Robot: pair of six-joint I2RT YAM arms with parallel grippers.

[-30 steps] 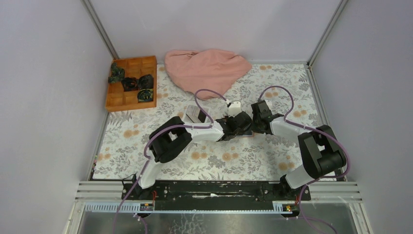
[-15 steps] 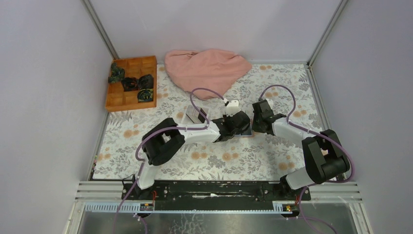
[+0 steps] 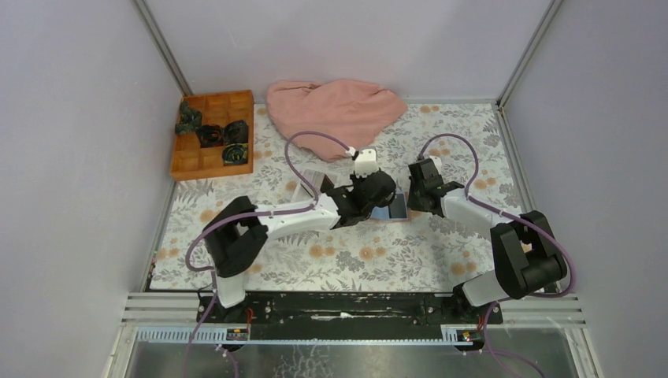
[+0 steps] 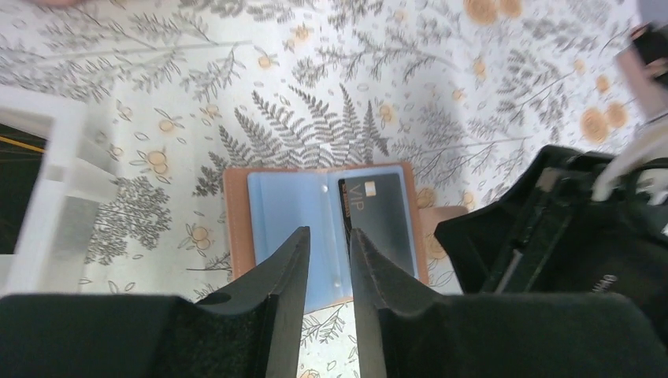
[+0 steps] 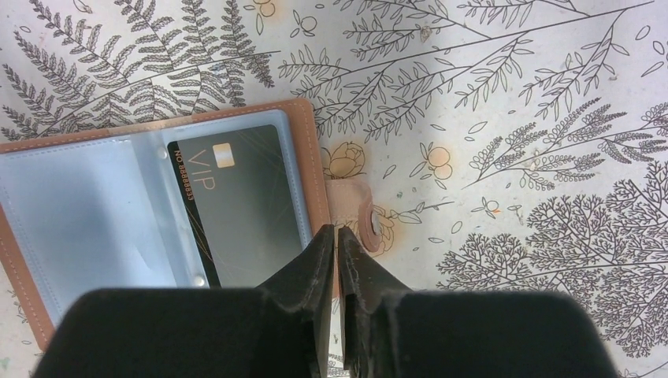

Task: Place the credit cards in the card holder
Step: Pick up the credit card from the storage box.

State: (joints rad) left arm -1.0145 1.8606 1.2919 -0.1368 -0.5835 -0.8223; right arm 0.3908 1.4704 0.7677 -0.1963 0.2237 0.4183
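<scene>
Hovering over the open holder (image 4: 291, 213), my left gripper (image 4: 329, 236) is narrowly parted, empty; the next card (image 4: 14, 197) probably lies leftward, in the tray (image 4: 59, 150).

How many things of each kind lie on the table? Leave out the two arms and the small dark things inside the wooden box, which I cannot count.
card holder, lying open: 1
dark card, in the holder's sleeve: 1
wooden box: 1
pink cloth: 1
white tray, only partly in view: 1
Total: 5
</scene>
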